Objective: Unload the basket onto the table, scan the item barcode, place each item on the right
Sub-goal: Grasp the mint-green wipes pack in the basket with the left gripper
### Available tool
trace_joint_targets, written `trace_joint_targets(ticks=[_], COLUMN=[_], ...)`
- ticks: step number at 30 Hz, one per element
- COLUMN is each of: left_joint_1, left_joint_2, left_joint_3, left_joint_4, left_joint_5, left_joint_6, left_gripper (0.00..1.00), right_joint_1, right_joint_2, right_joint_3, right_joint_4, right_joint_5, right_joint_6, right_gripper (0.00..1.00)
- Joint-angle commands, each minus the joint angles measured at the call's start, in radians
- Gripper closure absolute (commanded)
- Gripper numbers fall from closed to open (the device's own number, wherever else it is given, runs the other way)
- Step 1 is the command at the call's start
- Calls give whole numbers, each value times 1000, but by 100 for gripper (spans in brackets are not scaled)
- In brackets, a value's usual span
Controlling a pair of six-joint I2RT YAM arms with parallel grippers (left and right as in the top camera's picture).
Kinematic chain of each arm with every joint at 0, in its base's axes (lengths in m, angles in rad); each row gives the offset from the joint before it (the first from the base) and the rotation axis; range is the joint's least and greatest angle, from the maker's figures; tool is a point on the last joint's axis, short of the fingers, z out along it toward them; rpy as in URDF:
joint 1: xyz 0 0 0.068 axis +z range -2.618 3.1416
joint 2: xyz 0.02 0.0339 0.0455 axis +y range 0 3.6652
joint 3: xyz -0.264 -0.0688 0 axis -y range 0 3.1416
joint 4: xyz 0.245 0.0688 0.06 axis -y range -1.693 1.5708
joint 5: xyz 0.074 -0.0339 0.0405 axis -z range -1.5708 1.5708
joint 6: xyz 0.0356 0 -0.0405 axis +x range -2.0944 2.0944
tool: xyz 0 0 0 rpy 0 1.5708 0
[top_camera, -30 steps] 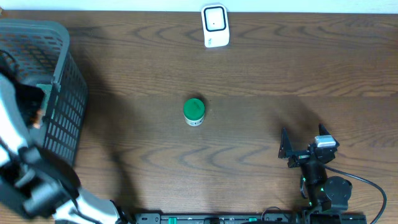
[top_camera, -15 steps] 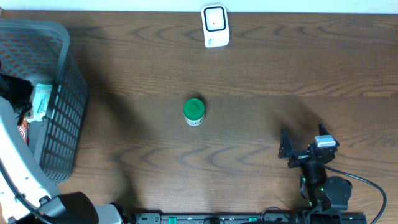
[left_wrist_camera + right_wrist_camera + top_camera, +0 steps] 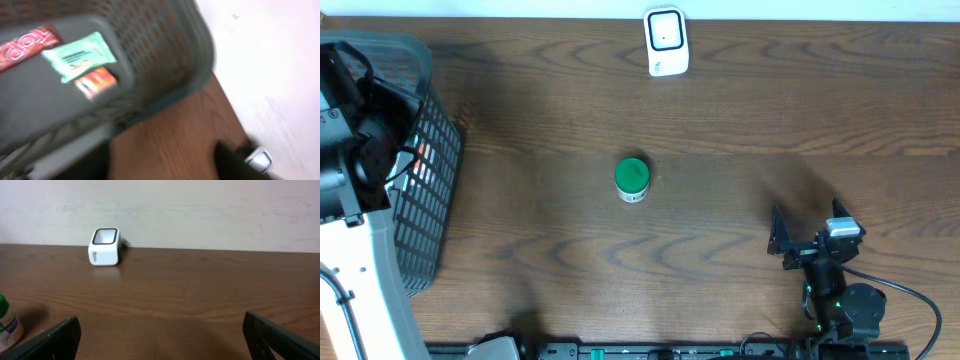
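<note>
Green-lidded jar [image 3: 632, 179] stands upright on the wood-grain table [image 3: 740, 130], well apart from the boxy white scanner [image 3: 666, 42], toward the robot; round cap, pale label. Right gripper [image 3: 162, 332] gapes wide, empty. Left gripper [image 3: 160, 162], blurred, fingers apart above a grey mesh basket [image 3: 425, 190].

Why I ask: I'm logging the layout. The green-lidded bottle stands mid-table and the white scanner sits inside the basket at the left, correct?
One thing is wrong: the white scanner is not inside the basket; it stands on the table at its far edge, as the overhead view shows. The green-lidded bottle does stand mid-table.
</note>
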Motion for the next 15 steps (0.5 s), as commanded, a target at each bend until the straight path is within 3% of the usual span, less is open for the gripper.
trace_joint_targets(ticks=[1,4,11,15], left_joint_1=[30,77,183,213], left_joint_2=[27,46,95,197], left_joint_3=[-4,-4,-4,-4], left_joint_4=[-32,-40,-2,-7], left_joint_5=[-146,-145,-145,-144], left_joint_6=[-47,-47,-76,9], left_gripper=[7,0,2,2], right_joint_1=[6,6,6,6], right_joint_2=[2,2,2,2], right_joint_3=[-2,-2,-2,-2], right_joint_4=[-3,-3,-3,-3], right_joint_5=[1,1,1,1], right_joint_6=[13,13,13,14], right_gripper=[1,1,1,1])
